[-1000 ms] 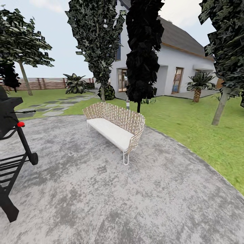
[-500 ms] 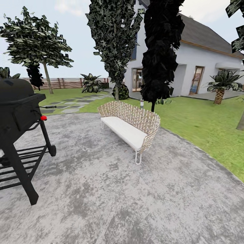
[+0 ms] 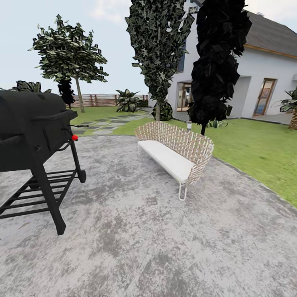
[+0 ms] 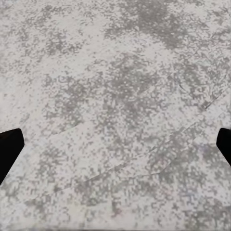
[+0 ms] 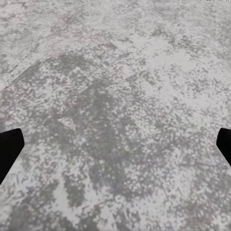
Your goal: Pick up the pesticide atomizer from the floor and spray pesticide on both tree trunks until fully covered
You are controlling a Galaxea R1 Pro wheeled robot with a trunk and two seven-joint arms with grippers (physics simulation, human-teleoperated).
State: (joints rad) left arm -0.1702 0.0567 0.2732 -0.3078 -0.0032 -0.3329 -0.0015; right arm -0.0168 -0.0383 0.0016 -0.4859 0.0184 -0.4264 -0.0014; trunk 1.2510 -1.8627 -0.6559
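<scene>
The left gripper (image 4: 115,144) hangs over mottled grey paving (image 4: 115,86), its two dark fingers (image 4: 8,147) showing only as tips at opposite edges of the left wrist view, spread wide with nothing between them and nothing touching them. The right gripper (image 5: 115,147) is the same: fingers (image 5: 9,144) set wide apart, bare grey paving (image 5: 115,96) beneath, nothing held.

The head view gives what the wrist cameras do not. At the far left stands a black barrel grill (image 3: 31,128) on a slatted stand, with a small red knob (image 3: 74,137) at its far right corner and a wheel resting on the paving (image 3: 136,231). Behind it a dark-leaved tree (image 3: 70,53) rises on a thin trunk, with the brown slat fence (image 3: 101,100) and stepping stones (image 3: 105,123) across the lawn (image 3: 255,148) beyond. A broad-leaved plant (image 3: 128,101) sits near the fence. In the middle a woven sofa (image 3: 177,152) with a white seat stands on the paved circle, near its edge. Just behind it are two tall narrow trees, a grey-green one (image 3: 159,49) and an almost black one (image 3: 218,62), with a small grey post (image 3: 189,125) between them. At the right stands the white house (image 3: 268,78).

This is the garden, but I cannot spot the pesticide atomizer from here.
</scene>
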